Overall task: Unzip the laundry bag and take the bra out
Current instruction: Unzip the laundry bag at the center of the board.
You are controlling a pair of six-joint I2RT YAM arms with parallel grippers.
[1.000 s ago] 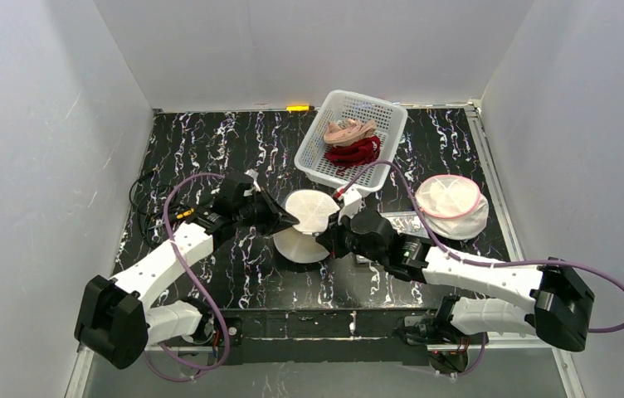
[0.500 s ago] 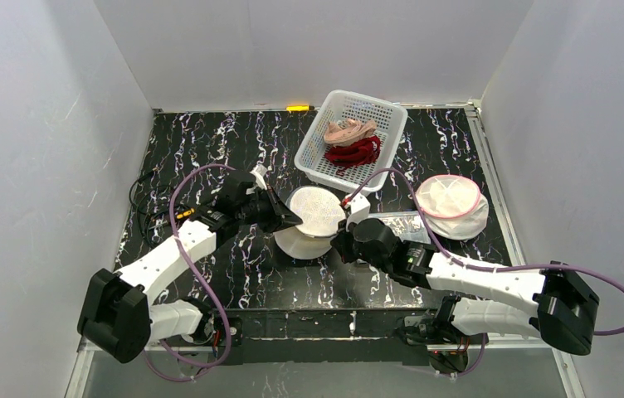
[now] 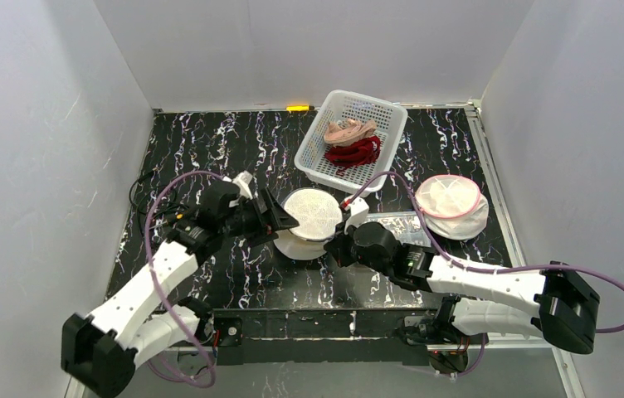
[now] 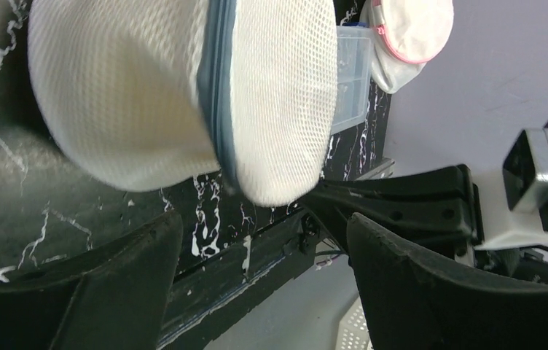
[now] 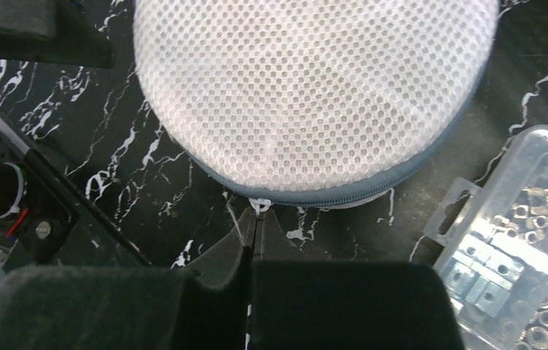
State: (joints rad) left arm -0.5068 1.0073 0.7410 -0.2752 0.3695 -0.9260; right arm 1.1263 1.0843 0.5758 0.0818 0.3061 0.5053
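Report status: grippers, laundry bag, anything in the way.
Left gripper open beside round white mesh laundry bag. Right gripper shut on its white zipper pull. Clear plastic parts box nearby, not blocking.

Laundry bag [image 5: 315,95]: white mesh cloth, grey woven zipper band. Table [image 3: 209,141]: black, white-veined, slightly glossy. Box [image 5: 541,168]: clear smooth plastic. Basket [image 3: 313,145]: white plastic lattice.

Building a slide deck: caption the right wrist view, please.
Shut right gripper pinching the zipper pull at the rim of a white mesh laundry bag, clear parts box alongside.
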